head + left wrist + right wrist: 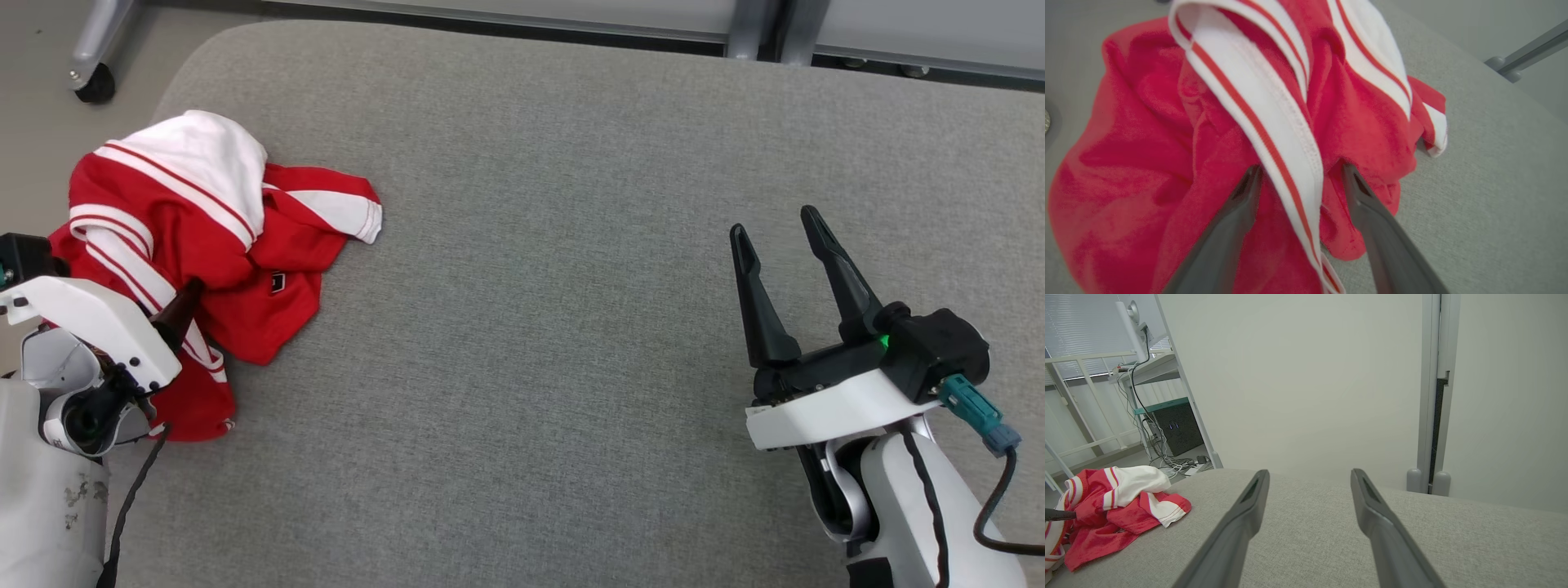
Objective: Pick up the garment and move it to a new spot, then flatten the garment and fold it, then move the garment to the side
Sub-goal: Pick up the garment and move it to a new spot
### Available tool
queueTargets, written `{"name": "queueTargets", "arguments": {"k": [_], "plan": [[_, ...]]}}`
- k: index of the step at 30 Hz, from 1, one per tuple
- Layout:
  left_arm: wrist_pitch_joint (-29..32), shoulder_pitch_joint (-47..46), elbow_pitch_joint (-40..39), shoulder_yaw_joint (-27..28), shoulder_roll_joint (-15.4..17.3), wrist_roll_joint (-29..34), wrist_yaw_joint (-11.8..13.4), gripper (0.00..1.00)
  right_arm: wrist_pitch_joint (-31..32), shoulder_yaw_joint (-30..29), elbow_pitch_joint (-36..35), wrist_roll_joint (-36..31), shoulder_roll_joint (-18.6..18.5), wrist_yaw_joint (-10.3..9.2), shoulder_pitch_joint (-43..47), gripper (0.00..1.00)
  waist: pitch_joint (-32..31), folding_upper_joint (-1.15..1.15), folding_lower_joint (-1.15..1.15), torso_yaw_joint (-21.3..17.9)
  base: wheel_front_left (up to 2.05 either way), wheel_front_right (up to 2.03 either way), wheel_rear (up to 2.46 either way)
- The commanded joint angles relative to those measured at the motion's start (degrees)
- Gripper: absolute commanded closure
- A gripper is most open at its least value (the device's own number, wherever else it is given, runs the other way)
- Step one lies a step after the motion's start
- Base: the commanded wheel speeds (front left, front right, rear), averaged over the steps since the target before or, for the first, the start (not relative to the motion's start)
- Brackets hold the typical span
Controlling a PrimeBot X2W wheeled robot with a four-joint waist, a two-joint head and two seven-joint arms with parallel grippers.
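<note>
The garment is a red top with white striped bands, lying crumpled at the left end of the grey cushion. My left gripper reaches into its near side. In the left wrist view the left gripper is open, its fingers pushed into the red cloth on either side of a white striped band. My right gripper stands open over bare cushion at the right, far from the garment. Nothing is between the fingers of the right gripper.
The cushion's rounded left edge runs just past the garment, with floor and a castor beyond it. Grey metal frame posts stand behind the cushion. A desk with cables and a black box stands in the background.
</note>
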Motion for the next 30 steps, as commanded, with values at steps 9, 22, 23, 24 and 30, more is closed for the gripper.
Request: {"name": "queueTargets", "arguments": {"k": [9, 22, 23, 24, 30], "plan": [[-1.2, -2.3, 6.3, -3.2, 2.2, -3.0, 0.0, 1.00, -0.3, 0.2, 0.2, 0.2, -0.1, 0.11, -1.8, 0.00, 1.4, 0.00, 0.00, -2.0, 0.00, 0.00, 0.00], [-6.6, -0.4, -0.5, -11.7, 9.8, -4.2, 0.0, 1.00, -0.3, -0.1, 1.1, 1.5, 1.4, 0.11, 2.1, 0.00, -7.6, 0.00, 0.00, -1.9, 0.00, 0.00, 0.00], [-6.5, -0.3, -1.7, -12.3, 10.5, -4.3, 0.0, 1.00, -0.3, -0.2, 1.1, 1.7, 1.5, 0.11, 2.6, 0.00, -8.6, 0.00, 0.00, -2.0, 0.00, 0.00, 0.00], [-6.4, -0.2, -3.3, -12.9, 11.1, -4.4, 0.0, 1.00, -0.3, -0.2, 1.2, 1.7, 1.6, 0.11, 3.1, 0.00, -9.5, 0.00, 0.00, -2.1, 0.00, 0.00, 0.00], [-5.4, -0.9, -14.3, -15.4, 13.0, -5.0, 0.0, 1.00, -0.3, -0.6, 1.1, 2.5, 2.1, 0.11, 5.4, 0.00, -13.5, 0.00, 0.00, -3.6, 0.00, 0.00, 0.00]]}}
